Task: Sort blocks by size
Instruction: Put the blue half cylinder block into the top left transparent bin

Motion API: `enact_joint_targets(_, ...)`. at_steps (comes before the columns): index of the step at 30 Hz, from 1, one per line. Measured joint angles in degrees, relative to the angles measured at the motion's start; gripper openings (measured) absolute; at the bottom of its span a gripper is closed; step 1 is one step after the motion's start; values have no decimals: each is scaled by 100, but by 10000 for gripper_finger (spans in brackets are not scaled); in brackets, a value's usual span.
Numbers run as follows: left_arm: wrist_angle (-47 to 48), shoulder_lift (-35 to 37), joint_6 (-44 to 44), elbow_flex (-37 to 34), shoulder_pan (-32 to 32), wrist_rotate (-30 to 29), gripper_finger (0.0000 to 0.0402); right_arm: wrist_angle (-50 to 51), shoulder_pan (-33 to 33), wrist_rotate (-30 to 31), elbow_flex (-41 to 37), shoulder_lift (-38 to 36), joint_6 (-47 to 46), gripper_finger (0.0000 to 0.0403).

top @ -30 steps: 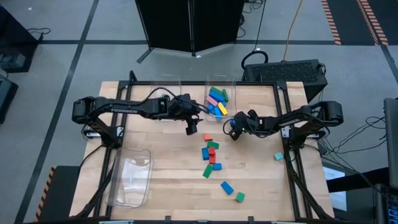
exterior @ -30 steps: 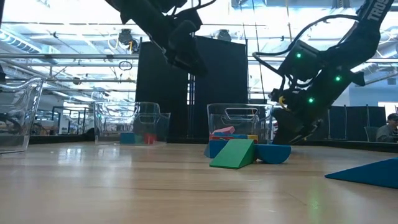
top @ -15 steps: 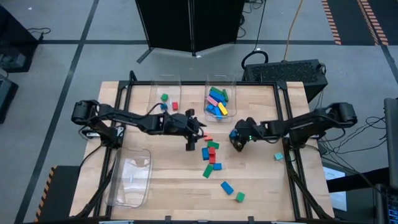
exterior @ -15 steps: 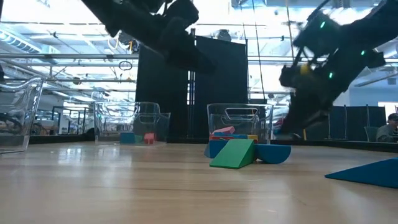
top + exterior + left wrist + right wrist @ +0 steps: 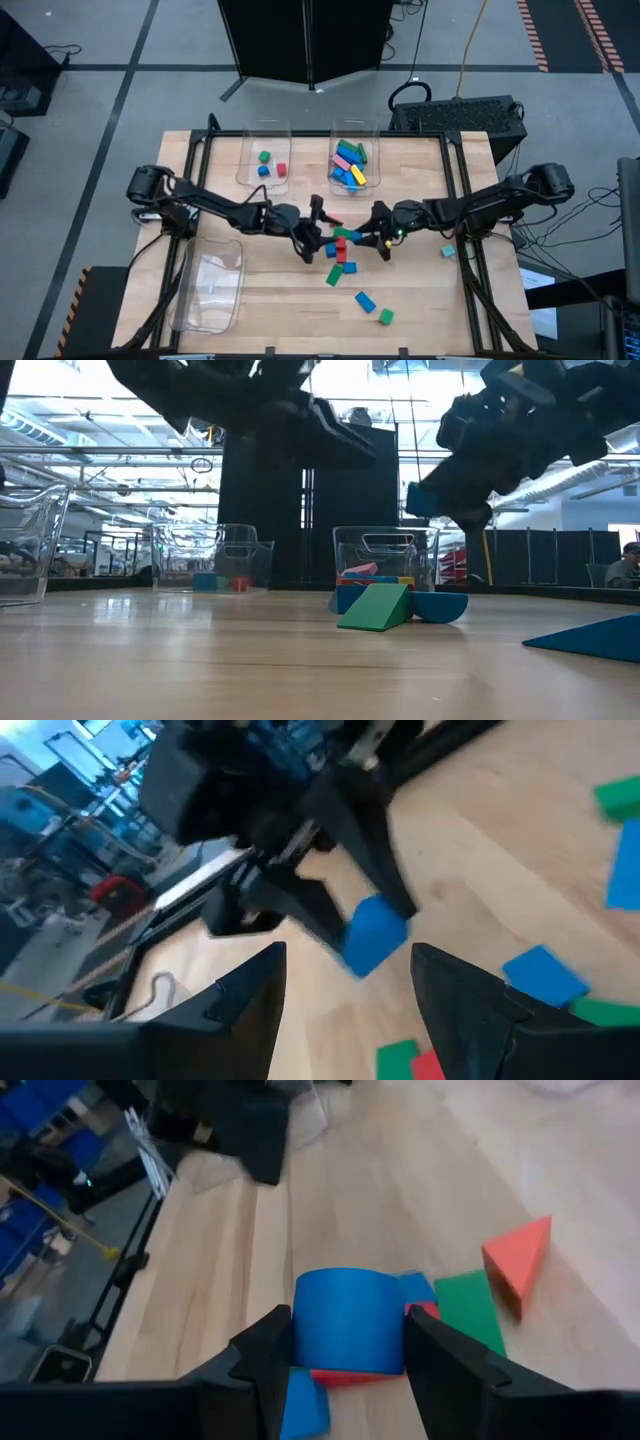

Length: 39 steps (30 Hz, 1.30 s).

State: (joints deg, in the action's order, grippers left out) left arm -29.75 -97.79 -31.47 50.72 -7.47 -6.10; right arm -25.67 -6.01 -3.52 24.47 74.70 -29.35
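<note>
Blocks point(image 5: 349, 164) in bin point(image 5: 355, 130), right gripper point(image 5: 371, 238) holding one

The table point(image 5: 290, 300) was viewed from straight overhead and, level, from its near edge (facing the far bins); the central blocks point(image 5: 340, 250) were shared by all views.
</note>
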Motion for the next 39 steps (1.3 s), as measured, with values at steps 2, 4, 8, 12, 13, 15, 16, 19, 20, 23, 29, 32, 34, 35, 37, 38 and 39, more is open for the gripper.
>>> enact_joint_targets(2, -2, -72, -176, 0, -3, -32, 217, -95, -17, -1, -13, 45, -2, 158)
enact_joint_targets(4, -95, -191, -349, 22, -8, -40, 217, -125, -17, -17, -1, 61, 0, 158)
enact_joint_targets(8, -150, -442, -710, 119, -21, -33, 217, -318, -11, -222, -4, 59, 7, 158)
enact_joint_targets(12, -244, -729, -858, 359, -49, -33, 217, -432, -13, -411, -4, 59, 8, 158)
enact_joint_targets(13, -291, -787, -857, 422, -49, -33, 217, -442, -13, -435, -4, 59, 9, 158)
enact_joint_targets(15, -297, -902, -895, 575, -51, -31, 217, -455, -13, -440, -4, 59, 9, 158)
enact_joint_targets(16, -324, -967, -952, 651, -54, -31, 217, -458, -13, -438, -4, 59, 9, 158)
enact_joint_targets(19, -271, -1139, -998, 834, -83, -29, 217, -472, -13, -436, -4, 59, 22, 158)
enact_joint_targets(20, -292, -1192, -1011, 890, -90, -29, 217, -471, -13, -437, -4, 59, 22, 158)
enact_joint_targets(23, -298, -1262, -1241, 971, -163, -25, 217, -490, -13, -436, -4, 59, 40, 158)
enact_joint_targets(29, -352, -1277, -1258, 975, -214, 4, 209, -487, -13, -436, -4, 59, 46, 158)
enact_joint_targets(32, -362, -1277, -1248, 975, -215, -22, 186, -497, -13, -436, -4, 59, 46, 158)
enact_joint_targets(34, -362, -1277, -1240, 975, -215, -41, 169, -503, -18, -438, -4, 59, 46, 158)
enact_joint_targets(35, -363, -1277, -1240, 975, -218, -49, 161, -503, -33, -437, -4, 59, 46, 158)
enact_joint_targets(37, -362, -1277, -1240, 975, -215, -49, 147, -518, -64, -436, -4, 59, 46, 159)
enact_joint_targets(38, -362, -1277, -1240, 975, -215, -51, 140, -547, -82, -435, -4, 59, 46, 158)
enact_joint_targets(39, -362, -1277, -1238, 975, -215, -51, 134, -572, -97, -435, -4, 58, 46, 159)
